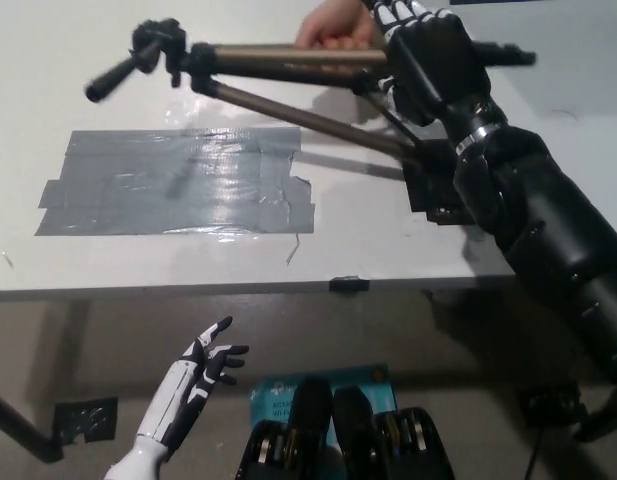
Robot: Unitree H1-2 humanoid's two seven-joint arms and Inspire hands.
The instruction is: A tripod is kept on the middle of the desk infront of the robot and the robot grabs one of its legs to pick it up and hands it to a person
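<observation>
The white left hand (209, 362) is hanging with fingers spread and empty below the counter's (388, 250) near edge. Grey tape (178, 182) is covering its left middle. Over the counter's right part, the black right hand (434, 62) is clasping the tripod (288, 58), which is lying level with its brown legs and head pointing left, while a person's hand (334, 26) is touching the top leg

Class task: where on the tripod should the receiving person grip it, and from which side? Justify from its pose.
The top leg tube, on its bare stretch between the head and the robot's right hand, reached from across the desk. The tripod hangs roughly level, another leg splays toward the robot, and the person's hand is already there. The left hand hangs low.
</observation>
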